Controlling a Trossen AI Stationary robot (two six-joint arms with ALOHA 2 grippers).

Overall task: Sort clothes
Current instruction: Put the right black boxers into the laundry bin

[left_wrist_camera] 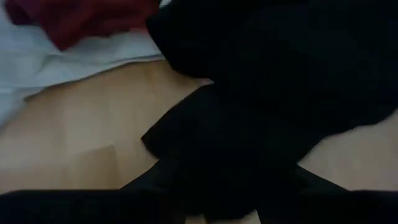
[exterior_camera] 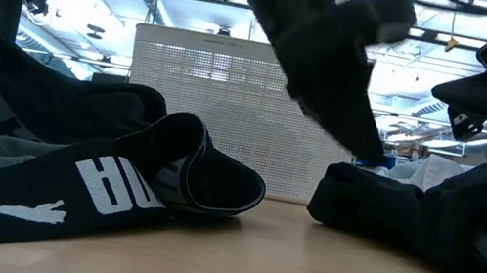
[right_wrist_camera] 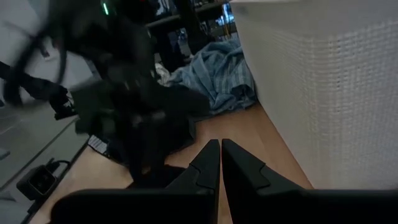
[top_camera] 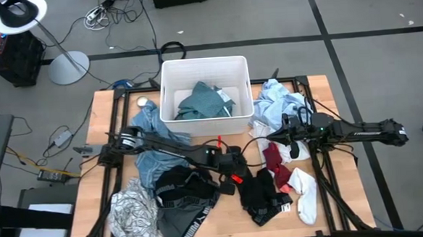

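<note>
My left gripper (top_camera: 238, 176) is down at the left edge of a black garment (top_camera: 263, 195) that lies crumpled on the table; in the left wrist view black cloth (left_wrist_camera: 280, 74) covers the middle and right of the picture. Red socks (top_camera: 275, 159) and a white sock (top_camera: 305, 193) lie beside it. My right gripper (right_wrist_camera: 216, 163) is shut and empty, above the table near the red socks (top_camera: 279, 140). Black and grey Puma shorts (top_camera: 183, 200) and a white-grey patterned top (top_camera: 133, 217) lie at the near left. A teal shirt (top_camera: 203, 101) lies in the white tub (top_camera: 168, 92).
Light-blue shirts lie left of the tub (top_camera: 155, 147) and right of it (top_camera: 276, 104). The tub stands at the far middle of the table. Bare wood shows at the table's far left corner (top_camera: 113, 113) and along its right edge (top_camera: 346, 191).
</note>
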